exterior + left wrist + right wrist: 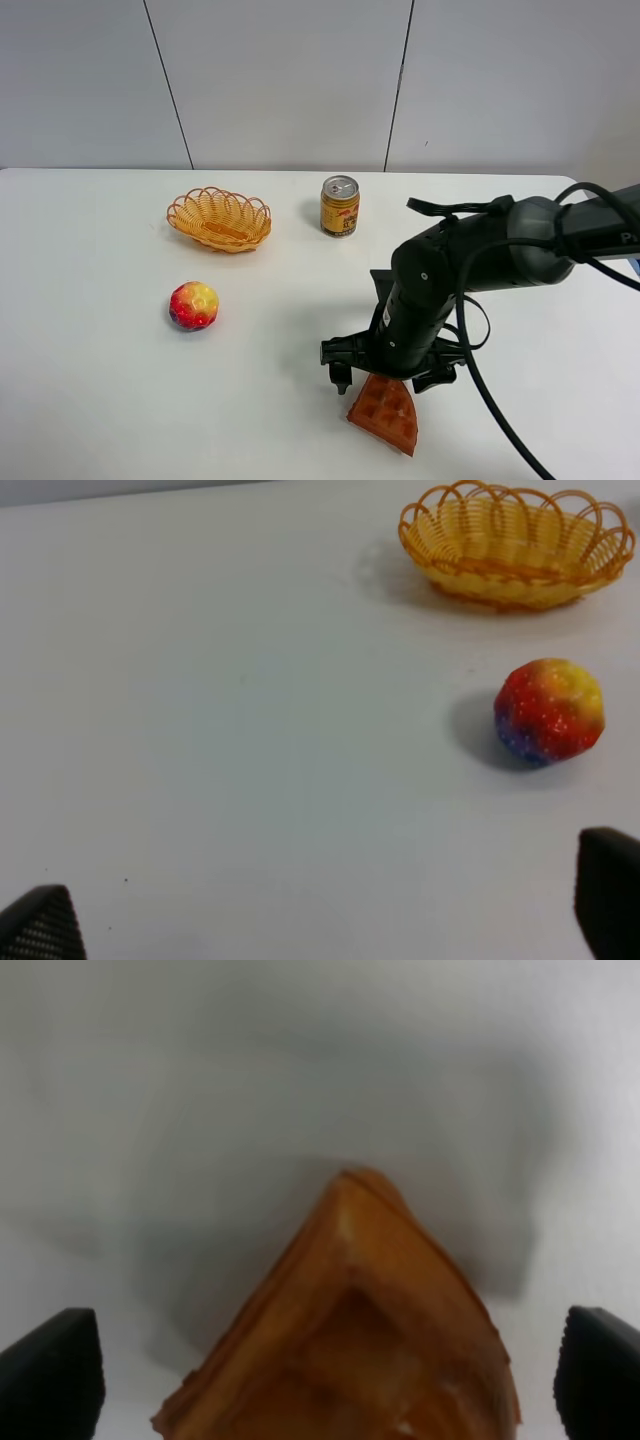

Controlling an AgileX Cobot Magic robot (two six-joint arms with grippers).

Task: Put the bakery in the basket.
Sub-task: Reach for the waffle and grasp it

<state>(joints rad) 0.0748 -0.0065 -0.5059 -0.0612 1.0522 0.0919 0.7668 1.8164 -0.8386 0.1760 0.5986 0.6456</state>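
The bakery, an orange-brown waffle wedge (385,412), lies flat on the white table near the front edge. My right gripper (388,380) hangs low over its pointed end, open, one finger on each side and neither touching it. In the right wrist view the wedge (360,1340) fills the space between the gripper's (325,1380) two dark fingertips. The wicker basket (220,220) stands empty at the back left, far from the waffle. It also shows in the left wrist view (515,545). My left gripper (325,910) is open and empty over bare table. Its arm is out of the high view.
A red-yellow bumpy ball (193,305) lies in front of the basket and also shows in the left wrist view (549,712). A gold drink can (340,206) stands upright to the right of the basket. The right arm's cables loop over the table's right side.
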